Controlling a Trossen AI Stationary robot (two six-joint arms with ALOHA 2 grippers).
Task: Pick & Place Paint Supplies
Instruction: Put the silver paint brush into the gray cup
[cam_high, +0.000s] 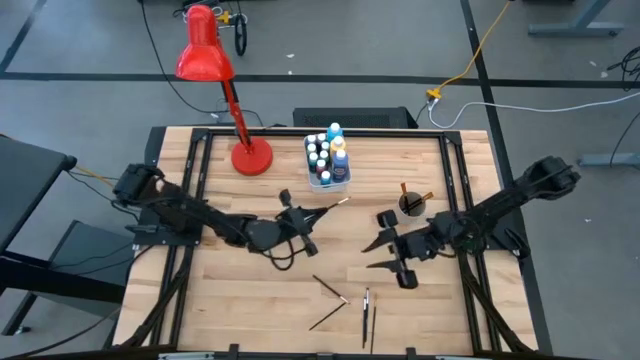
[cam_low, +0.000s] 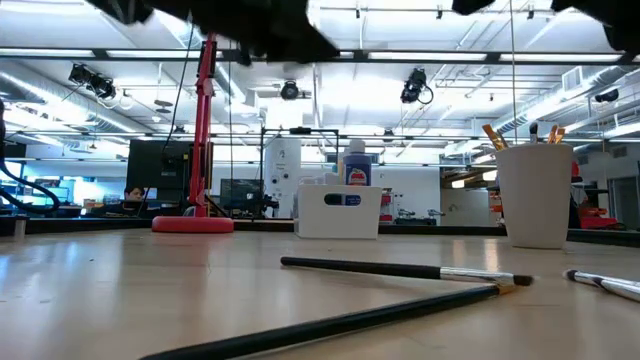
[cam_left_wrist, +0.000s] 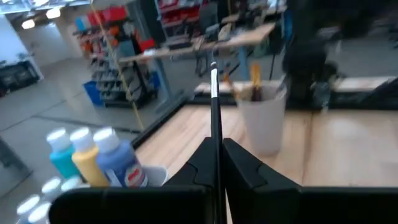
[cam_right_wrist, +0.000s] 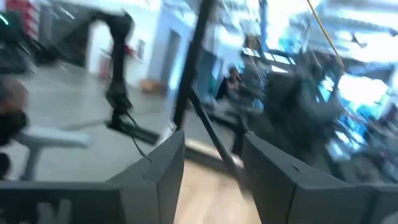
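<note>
Left claw (cam_left_wrist: 217, 163) was clamped on a thin paintbrush (cam_left_wrist: 215, 99), raised above the desk (cam_high: 250, 300) between the tub of paint bottles (cam_left_wrist: 93, 158) and the white cup (cam_left_wrist: 264, 121). Carrying it steadily and handing it over to the right claw looked wisest. Right claw (cam_high: 385, 255) hung apart, empty, beyond.

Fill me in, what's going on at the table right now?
The left gripper is shut on a paintbrush, held above mid-table between the white tub of paint bottles and the cup already holding brushes. The right gripper hangs open and empty to the right of centre. Several more brushes lie loose on the wood near the front edge. A red desk lamp stands at the back left.
</note>
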